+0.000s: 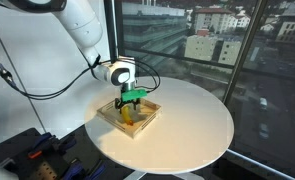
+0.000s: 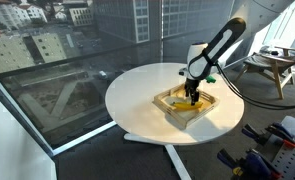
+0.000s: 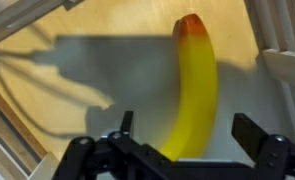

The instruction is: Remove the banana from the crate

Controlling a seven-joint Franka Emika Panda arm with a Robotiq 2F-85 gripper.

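Round white tabletop [image 1: 197,115] by the windows [image 1: 237,60]: the banana [image 3: 195,90] lay inside the crate [image 1: 114,121], between fingers [image 3: 251,134] spread wide and empty. We judged it light, soft-skinned, best pinched gently at mid-length.

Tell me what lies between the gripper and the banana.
Nothing: in the wrist view the banana lies directly between the fingers of the open gripper, over bare crate floor.
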